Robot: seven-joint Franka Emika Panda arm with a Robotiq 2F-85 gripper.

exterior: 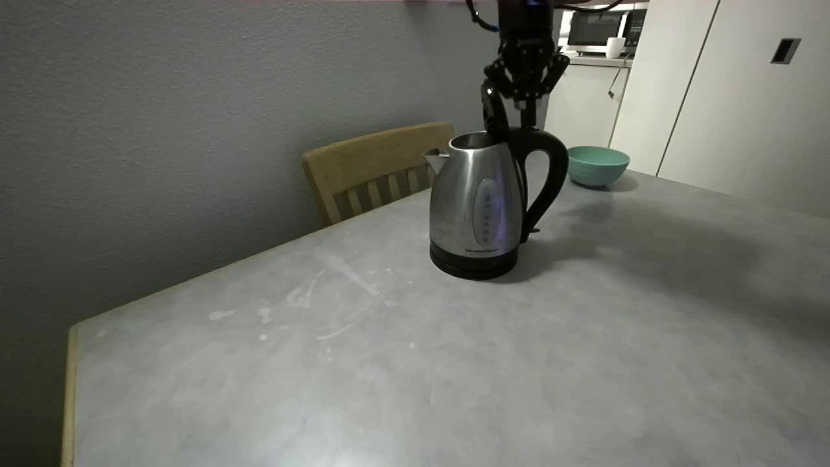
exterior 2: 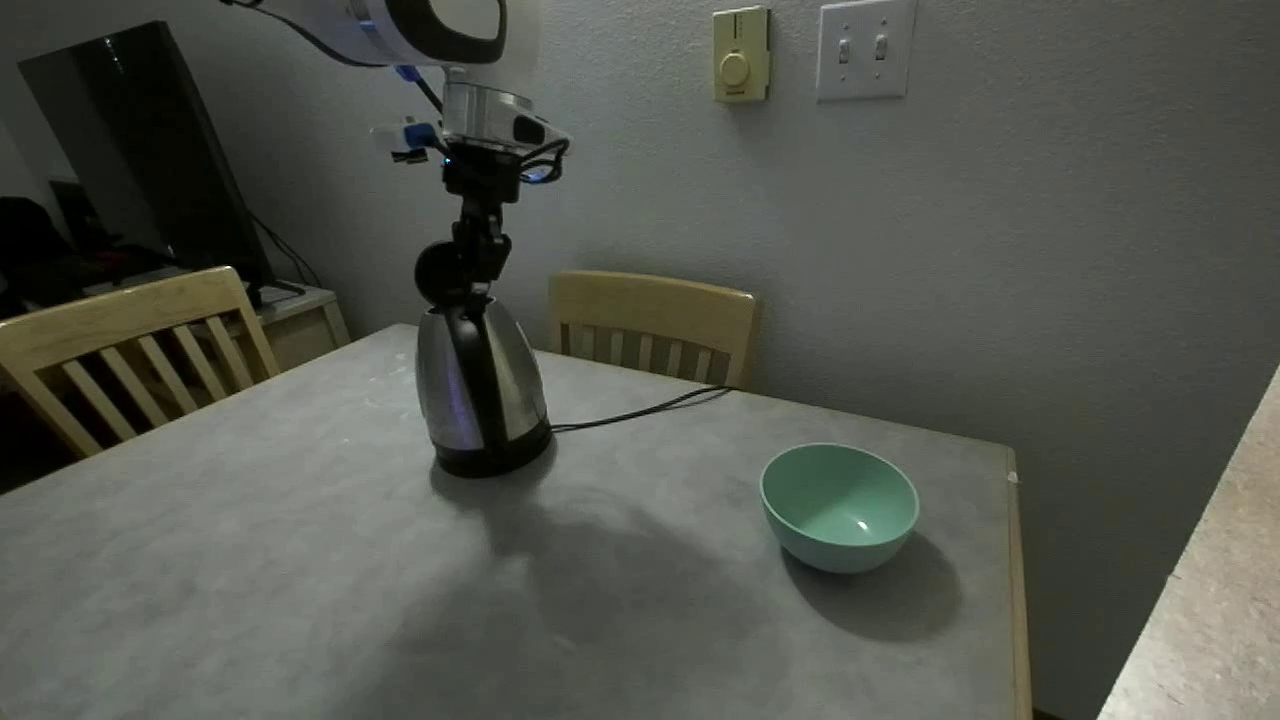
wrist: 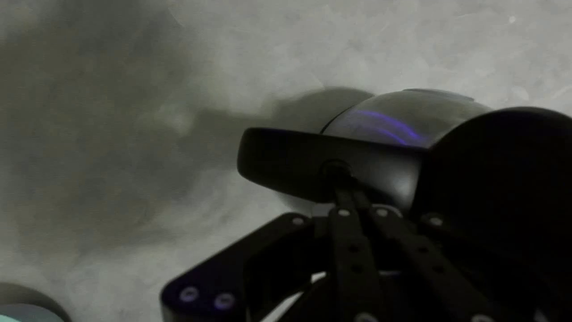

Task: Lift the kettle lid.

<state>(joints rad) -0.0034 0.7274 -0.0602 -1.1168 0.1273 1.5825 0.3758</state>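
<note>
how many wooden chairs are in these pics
2: the wall-side chair, in both exterior views, and another chair, at the left edge of an exterior view. Others may be out of frame.

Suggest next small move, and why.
Probably raise the shut jaws slightly, straight up: the lid already stands open on the kettle, and the jaws sit at the top of the handle, so further pressing looks needless.
</note>
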